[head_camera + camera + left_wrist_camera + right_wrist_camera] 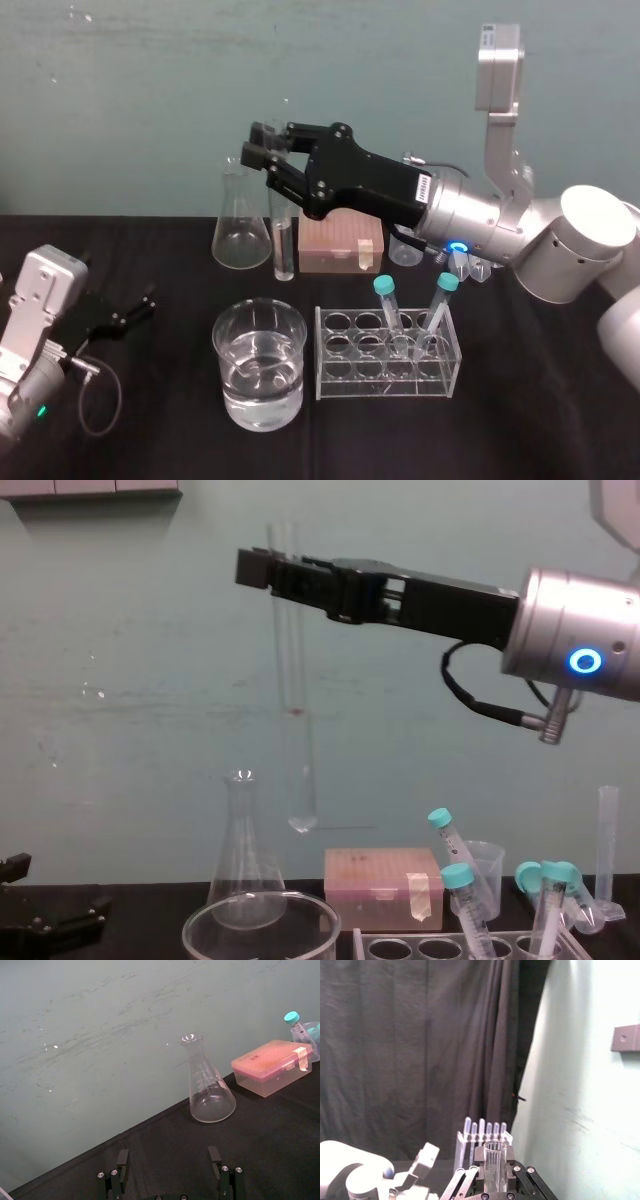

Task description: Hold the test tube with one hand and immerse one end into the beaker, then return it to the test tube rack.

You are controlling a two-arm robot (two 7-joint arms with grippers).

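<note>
Standing near the front of the black desk (520, 400), the beaker (240, 350) held clear liquid to about half its height. Just beside it, on the robot's right, the test tube rack (345, 380) carried two teal-capped tubes (390, 310), both leaning in holes on its right half. Farther back, an empty narrow-necked flask (241, 225) stood by the wall, with a closed pink box (340, 245) and a small plastic cup (405, 250) in the same row. The test tube (297, 700) was off the desk altogether, hanging almost upright in the air behind the beaker; from the head camera it lined up between the flask and the pink box. It was long, slim and clear, with an open mouth, a rounded bottom and a faint reddish mark partway down. In the chest view its bottom sat well above the beaker's rim and touched nothing. The right hand (270, 570) reached in level from the robot's right and was clamped on the tube close to its top, so a short piece of glass stood above the black fingers. The left hand (140, 302) lay low at the desk's left edge, well apart from the glassware, its fingers spread and gripping nothing.
</note>
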